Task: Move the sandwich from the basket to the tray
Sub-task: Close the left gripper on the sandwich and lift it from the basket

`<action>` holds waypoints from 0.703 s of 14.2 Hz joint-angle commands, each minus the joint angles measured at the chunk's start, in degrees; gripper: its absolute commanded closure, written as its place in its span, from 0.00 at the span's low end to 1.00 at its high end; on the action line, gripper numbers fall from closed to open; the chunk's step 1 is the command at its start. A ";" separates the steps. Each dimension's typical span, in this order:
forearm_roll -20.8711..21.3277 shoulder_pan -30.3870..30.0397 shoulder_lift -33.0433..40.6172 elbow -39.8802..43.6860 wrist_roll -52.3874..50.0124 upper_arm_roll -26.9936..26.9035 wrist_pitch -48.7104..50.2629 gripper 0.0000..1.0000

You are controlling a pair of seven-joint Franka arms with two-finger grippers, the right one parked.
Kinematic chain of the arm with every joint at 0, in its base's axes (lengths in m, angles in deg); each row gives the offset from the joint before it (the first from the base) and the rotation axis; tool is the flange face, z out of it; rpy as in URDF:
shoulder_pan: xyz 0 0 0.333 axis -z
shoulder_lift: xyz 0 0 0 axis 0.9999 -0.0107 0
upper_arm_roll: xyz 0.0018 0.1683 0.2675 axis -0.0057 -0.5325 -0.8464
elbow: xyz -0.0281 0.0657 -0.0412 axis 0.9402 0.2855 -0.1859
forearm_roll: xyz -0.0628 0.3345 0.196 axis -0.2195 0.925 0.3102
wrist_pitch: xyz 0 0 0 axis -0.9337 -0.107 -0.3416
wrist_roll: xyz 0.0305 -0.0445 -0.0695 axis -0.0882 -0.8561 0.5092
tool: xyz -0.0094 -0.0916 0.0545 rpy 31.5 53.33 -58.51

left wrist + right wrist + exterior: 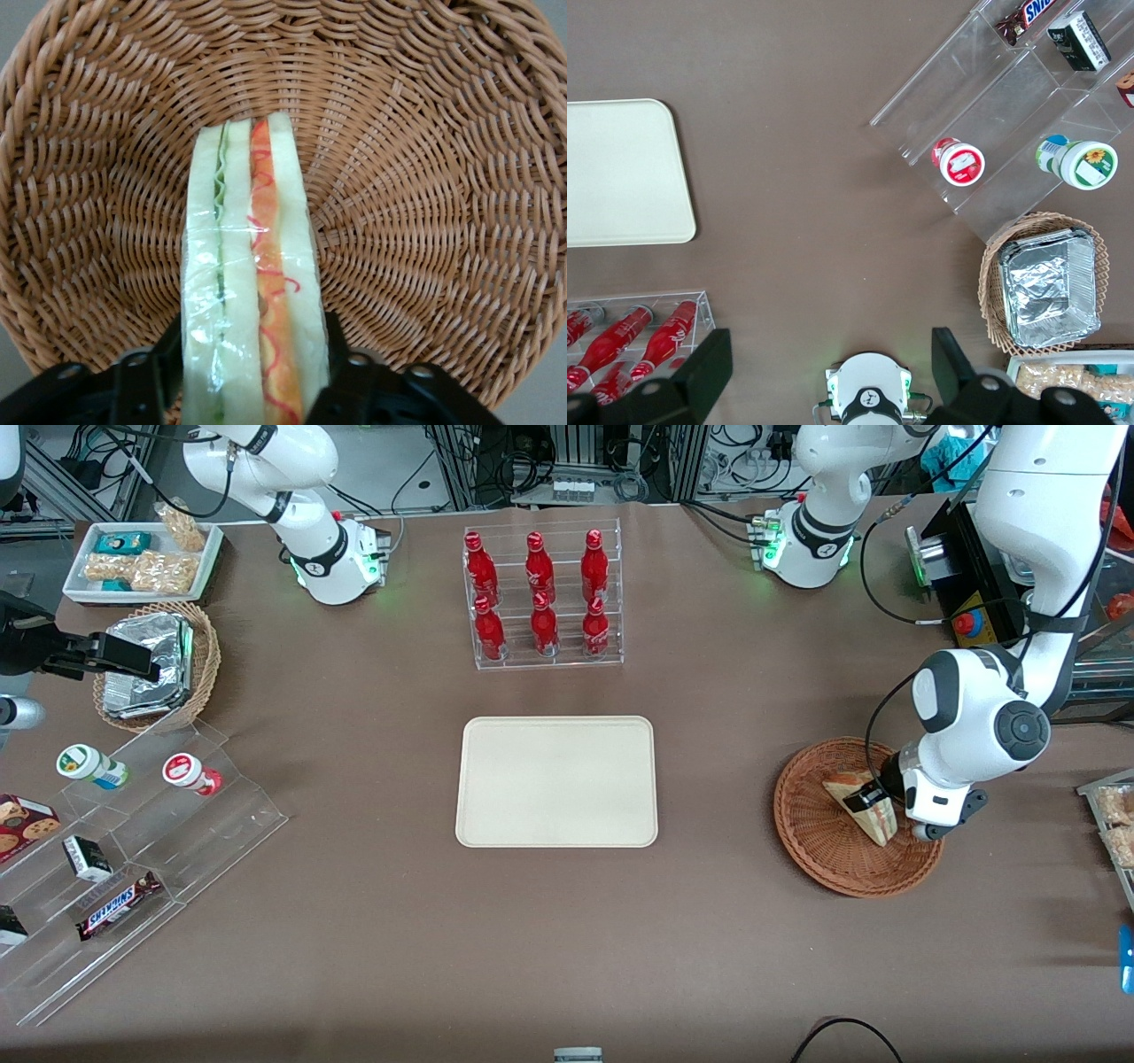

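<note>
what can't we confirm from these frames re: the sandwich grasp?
- Gripper fingertips: left wrist view shows them on either side of the sandwich; front view, a black finger shows over the sandwich.
- Whether the sandwich is lifted off the basket or resting on it: neither view shows its underside.
- Sandwich's end nearest the camera: out of frame in the wrist view.
- Tray: bare, nothing hidden there.

Left arm: reaching down over the basket [824, 859], wrist bent low.
Gripper [866, 802]: pinching the sandwich [252, 292] between both fingers [146, 381] (one pad pressing on each bread face).
</note>
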 commanded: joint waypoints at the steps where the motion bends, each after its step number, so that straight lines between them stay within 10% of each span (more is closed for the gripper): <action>1: -0.14 -0.01 0.26 -0.28 -1.07 0.10 -0.74 0.77; 10: 0.29 14.01 6.33 0.86 -2.74 0.37 4.52 0.87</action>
